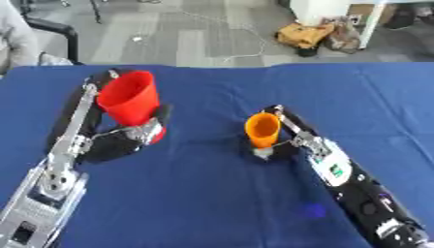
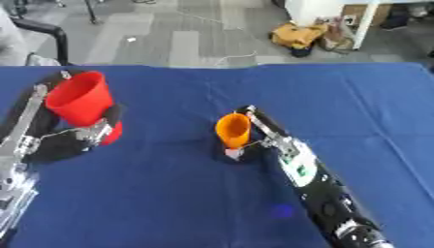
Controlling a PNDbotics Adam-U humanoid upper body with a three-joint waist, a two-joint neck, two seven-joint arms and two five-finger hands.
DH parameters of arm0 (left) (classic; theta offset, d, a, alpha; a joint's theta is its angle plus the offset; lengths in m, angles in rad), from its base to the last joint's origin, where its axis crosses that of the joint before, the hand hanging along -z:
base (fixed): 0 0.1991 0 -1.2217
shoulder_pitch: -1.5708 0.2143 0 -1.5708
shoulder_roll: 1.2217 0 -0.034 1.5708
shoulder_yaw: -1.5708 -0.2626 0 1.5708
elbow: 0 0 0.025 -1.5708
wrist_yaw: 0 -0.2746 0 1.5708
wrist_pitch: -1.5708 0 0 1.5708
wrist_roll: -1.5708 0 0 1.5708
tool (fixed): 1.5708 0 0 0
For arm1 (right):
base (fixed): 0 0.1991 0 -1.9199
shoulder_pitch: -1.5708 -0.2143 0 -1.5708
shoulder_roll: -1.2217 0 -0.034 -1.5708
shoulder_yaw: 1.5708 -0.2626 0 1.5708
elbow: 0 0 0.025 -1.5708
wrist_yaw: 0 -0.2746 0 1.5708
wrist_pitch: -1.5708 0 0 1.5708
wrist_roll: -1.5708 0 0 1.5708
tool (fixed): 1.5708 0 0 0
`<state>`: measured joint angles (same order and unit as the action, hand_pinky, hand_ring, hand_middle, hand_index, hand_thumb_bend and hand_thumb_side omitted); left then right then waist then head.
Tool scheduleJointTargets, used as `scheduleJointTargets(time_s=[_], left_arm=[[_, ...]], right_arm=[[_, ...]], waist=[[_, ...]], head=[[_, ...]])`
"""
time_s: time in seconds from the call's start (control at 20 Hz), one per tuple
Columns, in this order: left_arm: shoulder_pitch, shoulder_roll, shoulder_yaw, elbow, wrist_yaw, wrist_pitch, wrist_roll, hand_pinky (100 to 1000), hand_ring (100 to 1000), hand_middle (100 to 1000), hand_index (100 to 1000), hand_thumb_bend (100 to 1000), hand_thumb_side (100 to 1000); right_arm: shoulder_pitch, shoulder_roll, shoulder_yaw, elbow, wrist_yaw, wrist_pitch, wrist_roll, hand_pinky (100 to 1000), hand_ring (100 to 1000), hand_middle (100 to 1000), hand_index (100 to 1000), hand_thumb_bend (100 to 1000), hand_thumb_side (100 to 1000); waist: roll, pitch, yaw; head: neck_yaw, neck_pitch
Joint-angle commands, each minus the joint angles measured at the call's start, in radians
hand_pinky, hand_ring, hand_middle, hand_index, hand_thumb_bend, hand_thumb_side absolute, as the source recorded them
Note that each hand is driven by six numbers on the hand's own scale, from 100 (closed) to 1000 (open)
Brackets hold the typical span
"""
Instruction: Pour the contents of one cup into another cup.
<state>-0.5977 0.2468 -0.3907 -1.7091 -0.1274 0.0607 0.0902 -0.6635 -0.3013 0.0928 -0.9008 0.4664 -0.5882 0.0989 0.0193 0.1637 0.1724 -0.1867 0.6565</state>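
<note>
The left hand (image 1: 127,138) has its fingers curled round the lower part of a large red plastic cup (image 1: 130,98), at the left side of the blue cloth-covered counter (image 1: 212,203). The cup's long axis runs near upright, its open mouth tipped up and slightly toward the far edge. The right hand (image 1: 284,145) has its fingers closed round the base of a smaller orange plastic cup (image 1: 263,129) near the counter's middle. This cup stands nearly upright, mouth upward, leaning a little to the left. The two cups are well apart.
</note>
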Motion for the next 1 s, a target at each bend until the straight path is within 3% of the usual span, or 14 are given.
scheduleJointTargets(time_s=[0.05,0.65,1.0], left_arm=[[-0.036,0.030,0.005,-0.037,0.005,0.011,-0.014,188,360,372,706,100,160],[-0.159,0.194,-0.001,-0.156,-0.074,0.118,-0.155,179,358,371,713,100,100],[-0.228,0.268,-0.027,-0.182,-0.084,0.143,-0.178,177,355,367,707,100,100]], right_arm=[[-0.011,-0.005,0.011,-0.025,-0.020,0.003,-0.008,351,551,274,494,147,100],[0.000,-0.018,0.093,-0.172,-0.047,0.028,0.106,346,547,276,498,113,100],[0.008,-0.029,0.180,-0.272,-0.226,0.103,0.284,330,541,266,486,122,100]], waist=[[0.002,-0.015,0.000],[0.007,-0.031,-0.001],[0.002,-0.040,-0.010]], head=[[-0.002,-0.008],[-0.009,-0.013],[-0.007,-0.013]])
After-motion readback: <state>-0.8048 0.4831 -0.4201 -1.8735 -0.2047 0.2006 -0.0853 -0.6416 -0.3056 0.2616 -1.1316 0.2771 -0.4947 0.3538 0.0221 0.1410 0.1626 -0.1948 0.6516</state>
